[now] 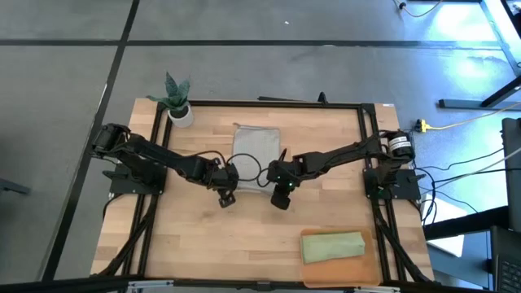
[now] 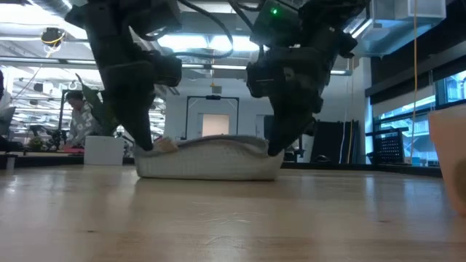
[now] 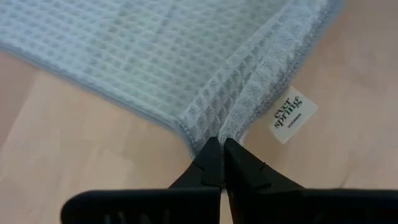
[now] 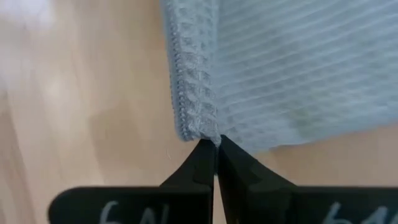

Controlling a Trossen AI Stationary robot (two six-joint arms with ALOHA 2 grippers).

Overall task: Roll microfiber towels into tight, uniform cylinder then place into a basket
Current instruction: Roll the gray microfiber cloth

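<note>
1. Light grey waffle-weave microfiber towel (image 1: 256,153) lies mid-table; my left gripper (image 3: 219,163) and right gripper (image 4: 213,151) pinch its near corners shut.
2. I should lift both evenly, probably folding tightly away from me.

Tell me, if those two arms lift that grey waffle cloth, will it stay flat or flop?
Probably flop: the light grey waffle-weave towel already sags between its two pinched corners in the low view. It looks soft and light. The left gripper and right gripper have jaws shut on thin corners, which might slip.
</note>
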